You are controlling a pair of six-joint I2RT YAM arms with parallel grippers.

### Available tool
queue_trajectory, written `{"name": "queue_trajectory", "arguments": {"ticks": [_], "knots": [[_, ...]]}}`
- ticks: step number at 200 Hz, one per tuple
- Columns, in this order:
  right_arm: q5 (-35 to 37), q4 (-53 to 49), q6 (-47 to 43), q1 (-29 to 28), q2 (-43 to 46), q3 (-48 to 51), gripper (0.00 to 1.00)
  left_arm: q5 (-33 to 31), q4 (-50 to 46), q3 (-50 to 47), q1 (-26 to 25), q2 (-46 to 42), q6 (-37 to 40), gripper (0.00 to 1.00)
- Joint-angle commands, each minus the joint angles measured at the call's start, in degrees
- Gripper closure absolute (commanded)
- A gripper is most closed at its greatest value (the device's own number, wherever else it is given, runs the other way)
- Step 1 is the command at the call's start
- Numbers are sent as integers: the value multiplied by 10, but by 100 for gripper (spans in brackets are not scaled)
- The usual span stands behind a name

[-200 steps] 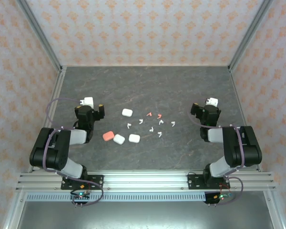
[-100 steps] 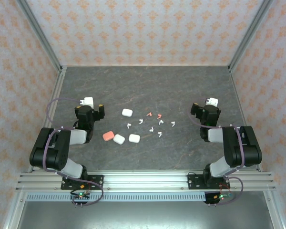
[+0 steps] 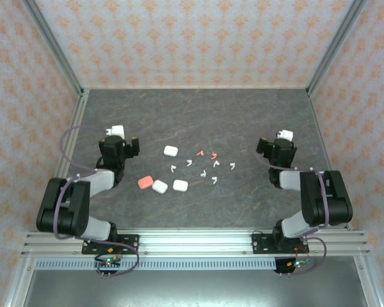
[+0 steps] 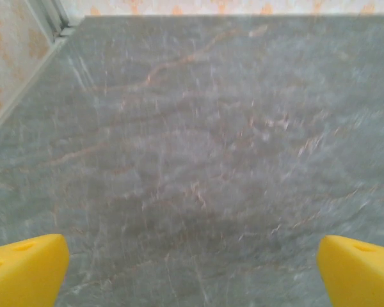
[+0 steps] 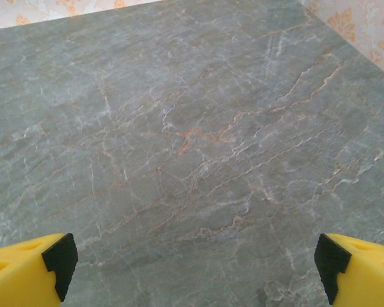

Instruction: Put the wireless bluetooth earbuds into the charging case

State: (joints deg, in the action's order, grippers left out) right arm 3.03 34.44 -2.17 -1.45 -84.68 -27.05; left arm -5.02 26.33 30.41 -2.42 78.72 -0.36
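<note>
The left tool and right tool, jaws wide and empty, above the counter. Wireless bluetooth earbuds lie scattered mid-counter between the arms, near white cases and a salmon case.

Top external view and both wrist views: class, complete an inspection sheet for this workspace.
Surface: dark marbled table, flat.
Job's things: earbuds scattered mid-table, about six white and two pink; three white cases and one pink case beside them.
Clutter: nothing seen.
Pincers: left pincer open, empty; right pincer open, empty.
Cables: purple cable looped on the left arm.
Surroundings: patterned walls, metal frame.
</note>
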Motion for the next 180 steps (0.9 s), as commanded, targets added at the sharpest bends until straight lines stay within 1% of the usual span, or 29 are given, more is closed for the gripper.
{"name": "queue_trajectory", "arguments": {"ticks": [1, 8, 15, 34, 47, 57, 74, 96, 122, 147, 180], "knots": [[22, -129, 22, 2, 66, -58, 3, 10, -157, 69, -1, -92, -47, 0], [14, -162, 28, 2, 87, -70, 2, 19, -198, 88, -1, -112, -72, 0], [1, -196, 40, 2, 105, -83, 0, 24, -242, 105, -1, -128, -105, 0], [-51, -291, 69, 2, 142, -123, 1, 44, -349, 144, -5, -161, -197, 0], [-94, -348, 91, 1, 158, -152, 1, 51, -391, 143, -12, -177, -269, 0], [-121, -393, 103, -5, 164, -174, 1, 73, -419, 140, -16, -179, -321, 0], [-154, -465, 110, -29, 166, -207, 1, 120, -448, 141, -42, -165, -365, 0], [-168, -545, 104, -76, 154, -242, 1, 145, -444, 145, -94, -136, -391, 0], [-185, -598, 94, -127, 130, -269, 1, 163, -400, 142, -133, -102, -423, 0], [-172, -619, 81, -184, 101, -286, 1, 158, -368, 137, -154, -79, -443, 0], [-175, -630, 40, -262, 60, -312, 1, 154, -380, 143, -160, -72, -452, 0]]}}
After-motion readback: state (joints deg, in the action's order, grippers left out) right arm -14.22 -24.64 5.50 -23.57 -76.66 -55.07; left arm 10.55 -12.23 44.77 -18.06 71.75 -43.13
